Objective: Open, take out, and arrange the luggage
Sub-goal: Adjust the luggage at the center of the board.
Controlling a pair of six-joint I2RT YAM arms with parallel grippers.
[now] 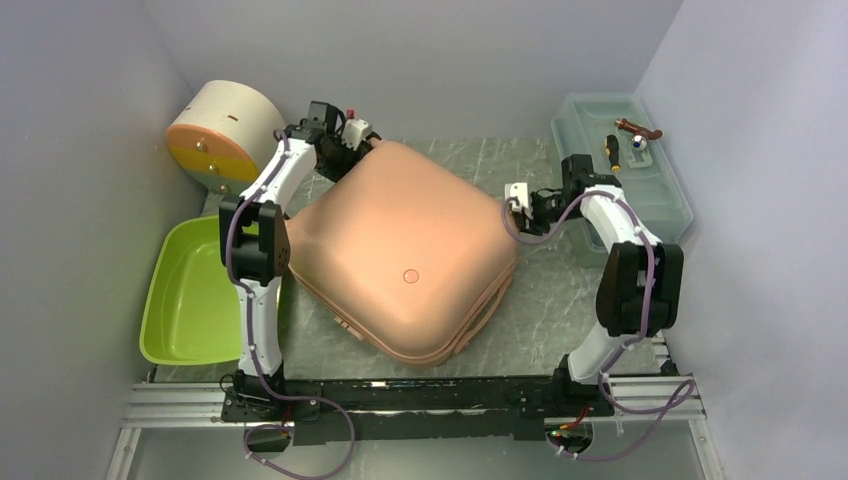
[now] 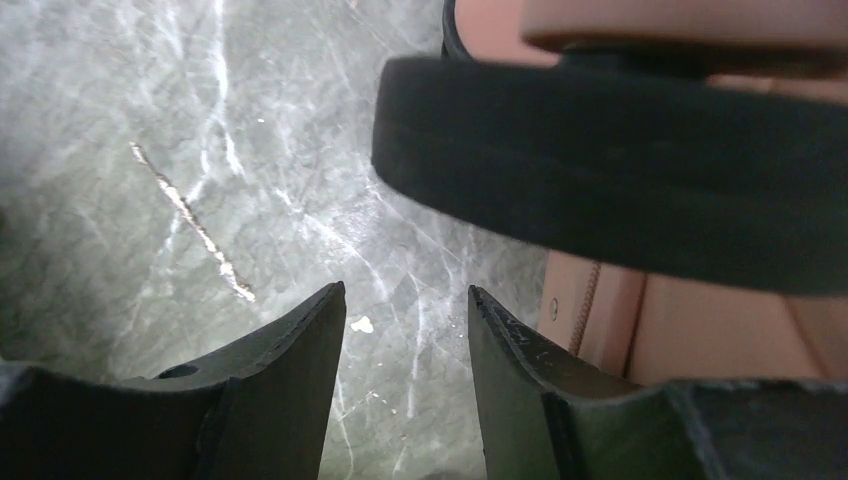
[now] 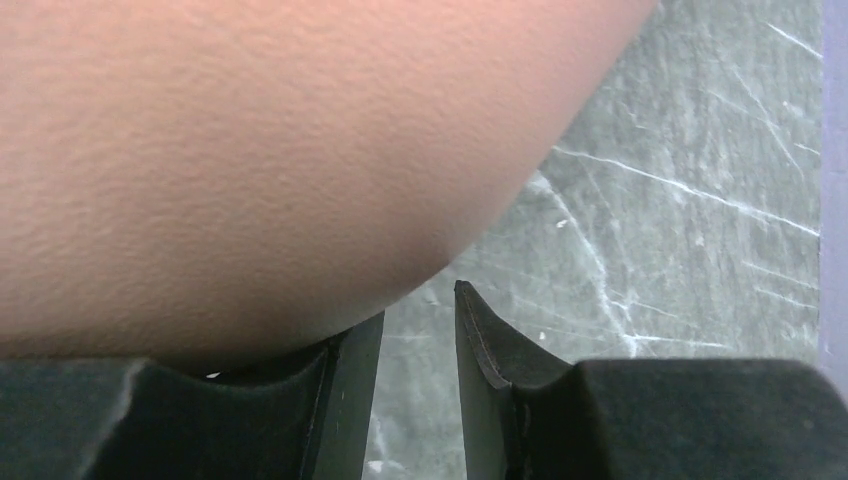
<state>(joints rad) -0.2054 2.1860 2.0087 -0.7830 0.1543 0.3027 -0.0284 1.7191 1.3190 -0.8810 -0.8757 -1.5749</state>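
Luggage point(image 1: 405, 250) is lying closed on the bench point(image 1: 565, 300); toolbox point(image 1: 668, 212) is carrying small tools point(image 1: 638, 130). Left hand point(image 2: 405, 300) is gaping empty; right hand point(image 3: 420, 300) is standing narrowly parted, empty.

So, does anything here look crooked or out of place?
Only the pink suitcase: it lies closed and turned diagonally on the grey table, not square to its edges, with one corner towards the green tub. Nothing looks spilled or broken.

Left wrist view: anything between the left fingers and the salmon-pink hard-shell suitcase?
Nothing visible. The open left fingers frame only bare grey marbled tabletop; the salmon-pink hard-shell suitcase and its black wheel sit unobstructed just ahead, to the right.
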